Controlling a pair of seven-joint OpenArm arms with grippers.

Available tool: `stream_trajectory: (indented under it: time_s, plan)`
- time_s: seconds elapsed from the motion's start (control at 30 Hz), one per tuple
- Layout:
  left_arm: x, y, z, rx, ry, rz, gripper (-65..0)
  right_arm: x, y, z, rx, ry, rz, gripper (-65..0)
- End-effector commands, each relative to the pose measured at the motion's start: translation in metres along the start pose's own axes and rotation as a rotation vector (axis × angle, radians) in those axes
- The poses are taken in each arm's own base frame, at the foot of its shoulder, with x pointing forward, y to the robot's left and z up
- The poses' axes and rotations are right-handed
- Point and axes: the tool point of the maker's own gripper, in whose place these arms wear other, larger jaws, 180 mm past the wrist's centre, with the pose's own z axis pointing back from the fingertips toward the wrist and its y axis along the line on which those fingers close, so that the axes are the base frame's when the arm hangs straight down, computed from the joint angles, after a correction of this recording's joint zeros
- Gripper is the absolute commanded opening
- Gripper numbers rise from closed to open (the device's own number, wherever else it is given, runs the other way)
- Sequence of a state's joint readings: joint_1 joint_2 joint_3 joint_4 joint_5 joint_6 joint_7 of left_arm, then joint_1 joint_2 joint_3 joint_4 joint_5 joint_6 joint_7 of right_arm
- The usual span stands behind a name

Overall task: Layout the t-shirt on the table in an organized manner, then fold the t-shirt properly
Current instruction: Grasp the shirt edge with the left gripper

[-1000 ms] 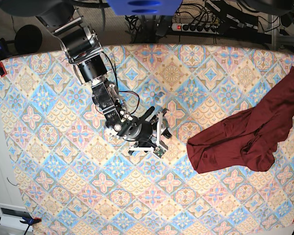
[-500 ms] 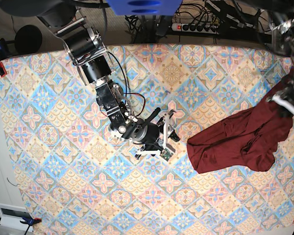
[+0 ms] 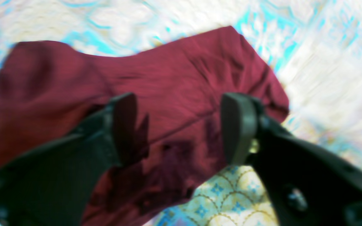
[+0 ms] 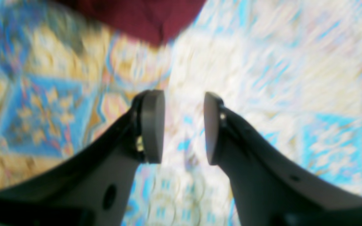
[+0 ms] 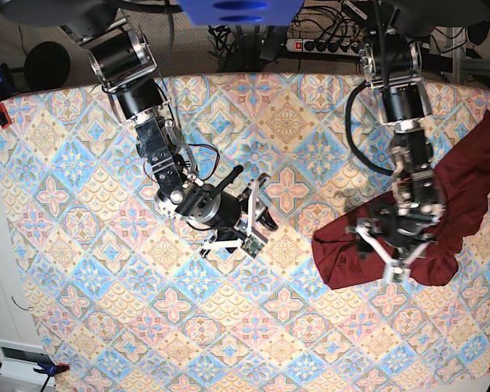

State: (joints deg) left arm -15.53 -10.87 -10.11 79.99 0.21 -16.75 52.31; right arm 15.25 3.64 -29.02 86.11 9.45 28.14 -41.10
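Patterned tablecloth covers the table (image 5: 82,245); the t-shirt (image 5: 441,212) lies crumpled at its right edge. My left gripper (image 5: 389,251) hovers over the cloth, jaws spread and empty. My right gripper (image 5: 256,220) waits mid-table, parted, holding nothing. Laying out comes first: I judge I must pinch an edge next.

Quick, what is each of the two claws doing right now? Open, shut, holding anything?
Left gripper: open, jaws wide apart over the t-shirt, gripping nothing.
Right gripper: open, empty, above the table.

Left hand (image 3: 178,125) spread wide, right hand (image 4: 183,125) parted (both empty).
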Motion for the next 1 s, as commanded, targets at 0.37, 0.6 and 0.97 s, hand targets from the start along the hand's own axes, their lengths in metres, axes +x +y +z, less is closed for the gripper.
stream_trajectory:
  time_s: [0.37, 0.6, 0.97]
  plan:
    - [0.022, -0.031, -0.040, -0.057, -0.040, -0.049, -19.7, -0.003, -0.017, 0.018, -0.046, -0.027, -0.008, -44.6]
    - [0.025, -0.035, -0.048, -0.068, -0.046, -0.034, -23.1, -0.003, -0.018, 0.019, -0.048, -0.025, -0.005, -44.6]
    - [0.012, -0.006, -0.056, 0.030, -0.007, 0.113, -65.0, -0.008, -0.021, 0.021, -0.053, -0.014, 0.000, -44.6]
